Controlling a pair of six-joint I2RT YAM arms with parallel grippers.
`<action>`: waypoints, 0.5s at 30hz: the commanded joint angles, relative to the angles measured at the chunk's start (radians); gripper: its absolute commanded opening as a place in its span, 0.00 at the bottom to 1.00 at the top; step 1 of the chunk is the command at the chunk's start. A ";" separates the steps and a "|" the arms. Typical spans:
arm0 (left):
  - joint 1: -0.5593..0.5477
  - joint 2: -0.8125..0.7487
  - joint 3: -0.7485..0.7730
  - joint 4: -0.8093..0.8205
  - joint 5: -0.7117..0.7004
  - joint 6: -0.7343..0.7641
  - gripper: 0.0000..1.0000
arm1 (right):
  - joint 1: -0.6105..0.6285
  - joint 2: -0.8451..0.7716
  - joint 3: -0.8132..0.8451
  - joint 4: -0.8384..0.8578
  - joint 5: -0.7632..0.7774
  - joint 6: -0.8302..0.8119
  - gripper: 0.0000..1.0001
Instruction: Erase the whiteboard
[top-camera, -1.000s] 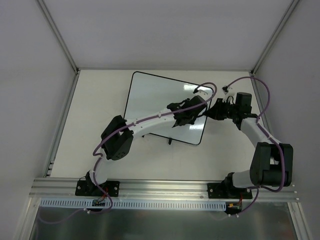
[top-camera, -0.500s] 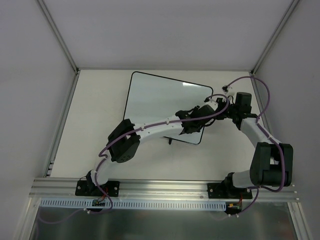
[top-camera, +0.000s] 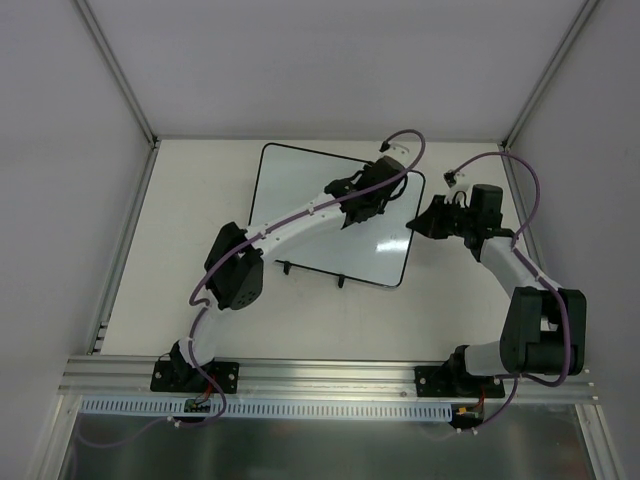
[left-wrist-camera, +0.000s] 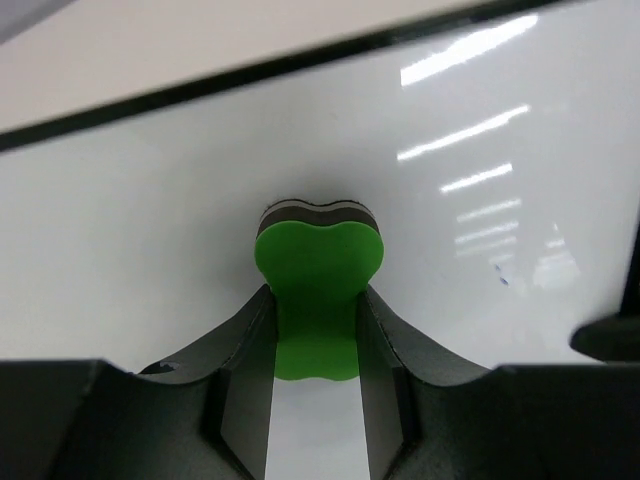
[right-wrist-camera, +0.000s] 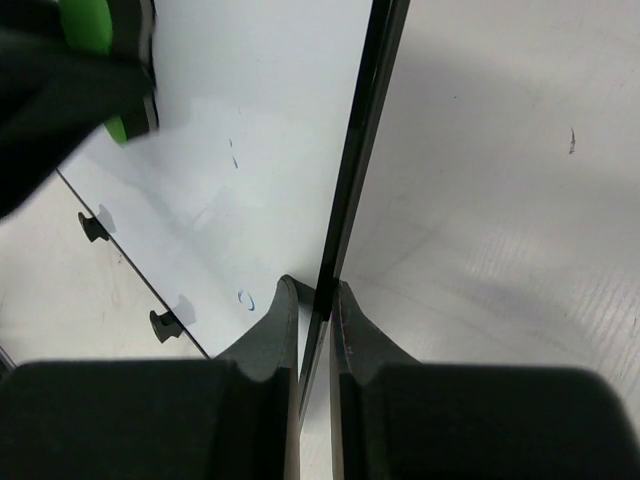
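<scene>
The whiteboard (top-camera: 300, 210) is held at a tilt over the table, white with a thin black rim and two small black feet at its near edge. My left gripper (top-camera: 352, 212) is over its far right part, shut on a green eraser block (left-wrist-camera: 318, 290) whose dark pad rests on the board (left-wrist-camera: 150, 250). My right gripper (top-camera: 415, 226) is shut on the board's right rim (right-wrist-camera: 350, 200), one finger on each side of it. Small blue marks (right-wrist-camera: 233, 155) remain on the board (right-wrist-camera: 260, 100) near that edge.
Two metal frame posts (top-camera: 115, 70) rise at the table's back corners, with grey walls around. A metal rail (top-camera: 320, 375) runs along the near edge, holding both arm bases. Bare table lies left (top-camera: 190, 220) and right of the board.
My left gripper with the green eraser has swept from the board's near right corner up toward its far right part. The right gripper stays clamped on the rim.
</scene>
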 joint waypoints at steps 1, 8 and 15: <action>0.052 0.057 0.082 -0.012 -0.090 0.053 0.00 | 0.035 -0.040 -0.013 0.027 0.009 -0.080 0.00; 0.052 0.100 0.130 -0.012 0.010 0.073 0.00 | 0.035 -0.049 -0.019 0.026 0.009 -0.079 0.00; -0.009 0.121 0.125 -0.010 0.122 0.204 0.00 | 0.035 -0.048 -0.017 0.026 0.015 -0.077 0.00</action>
